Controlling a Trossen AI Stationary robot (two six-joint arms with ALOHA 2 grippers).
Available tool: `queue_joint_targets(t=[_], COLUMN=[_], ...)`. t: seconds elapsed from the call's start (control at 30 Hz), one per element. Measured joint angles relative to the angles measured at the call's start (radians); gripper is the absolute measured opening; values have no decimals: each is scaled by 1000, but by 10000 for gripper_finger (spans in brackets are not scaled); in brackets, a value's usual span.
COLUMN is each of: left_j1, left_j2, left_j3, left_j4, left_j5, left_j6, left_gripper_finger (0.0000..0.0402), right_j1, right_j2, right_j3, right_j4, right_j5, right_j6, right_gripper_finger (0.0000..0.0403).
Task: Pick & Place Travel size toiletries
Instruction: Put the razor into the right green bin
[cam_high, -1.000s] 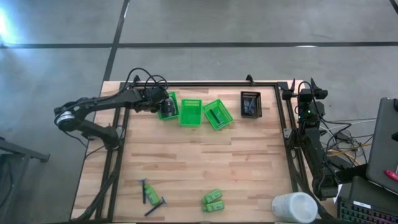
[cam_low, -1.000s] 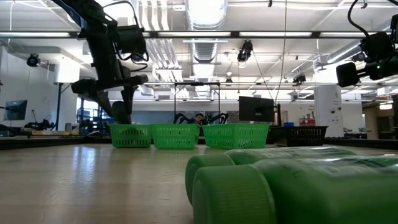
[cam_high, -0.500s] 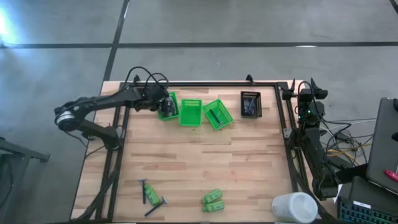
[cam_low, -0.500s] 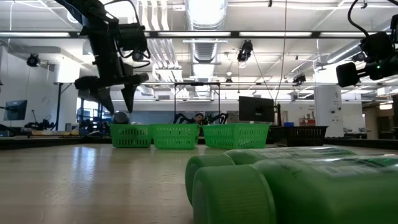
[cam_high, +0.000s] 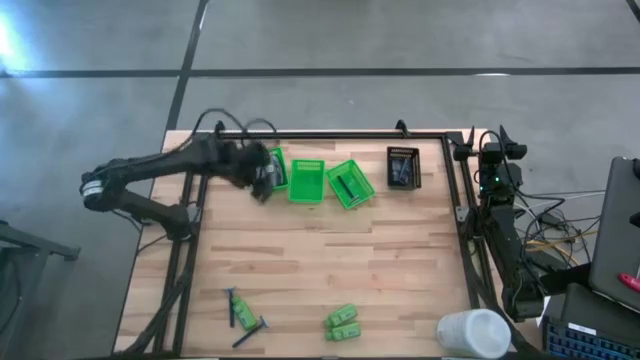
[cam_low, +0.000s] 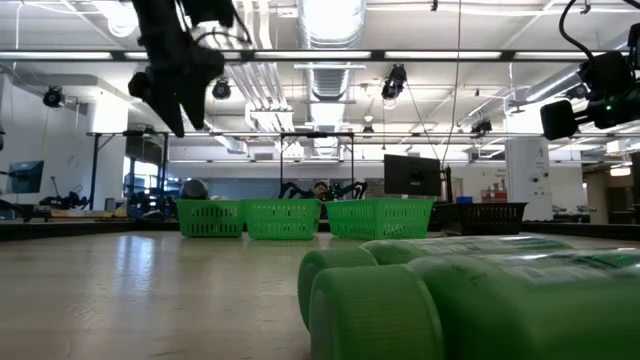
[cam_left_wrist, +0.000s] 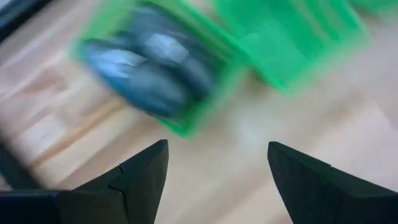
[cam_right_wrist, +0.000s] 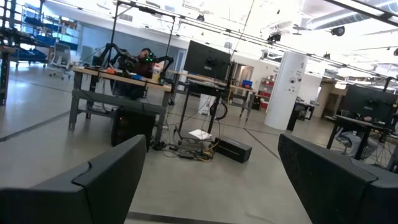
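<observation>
The left claw (cam_high: 262, 183) has lifted away from the leftmost basket (cam_high: 277, 171), fingers wide and empty; grey tubes (cam_left_wrist: 146, 71) lie inside. The right claw (cam_right_wrist: 208, 180) waits, spread empty. Bottles (cam_high: 342, 323) and razors (cam_high: 240, 315) lie on the desk (cam_high: 330, 255).

Three green mesh baskets (cam_high: 306, 181) sit in a row by the table's far edge, one black basket (cam_high: 403, 167) beside them. Near the front edge: three green bottles (cam_high: 342, 322), two razor sticks (cam_high: 240, 315). One white cylinder (cam_high: 473, 333) at the front right corner.
</observation>
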Motion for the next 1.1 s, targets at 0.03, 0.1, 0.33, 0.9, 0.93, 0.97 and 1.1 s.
queue_joint_targets(t=[0.03, 0.1, 0.33, 0.9, 0.93, 0.97, 1.1], left_j1=[-60, -211, -641, -1199, -1200, -1200, -1200], left_j2=[-11, -28, -8, 220, 239, 256, 301], left_j3=[-6, -19, -53, -59, -59, -59, -60], left_j4=[0, -14, -137, 43, 46, 46, 115], left_j5=[11, 7, -45, 180, 196, 203, 207], left_j6=[35, 71, -737, -1762, -1765, -1770, -1770], left_gripper_finger=[279, 278, 278, 278, 278, 277, 277], right_j1=[0, 0, 0, 0, 0, 0, 0], right_j2=[0, 0, 0, 0, 0, 0, 0], right_j3=[0, 0, 0, 0, 0, 0, 0], right_j4=[0, 0, 0, 0, 0, 0, 0], right_j5=[0, 0, 0, 0, 0, 0, 0], right_j6=[0, 0, 0, 0, 0, 0, 0], right_gripper_finger=[364, 364, 364, 364, 364, 364, 364])
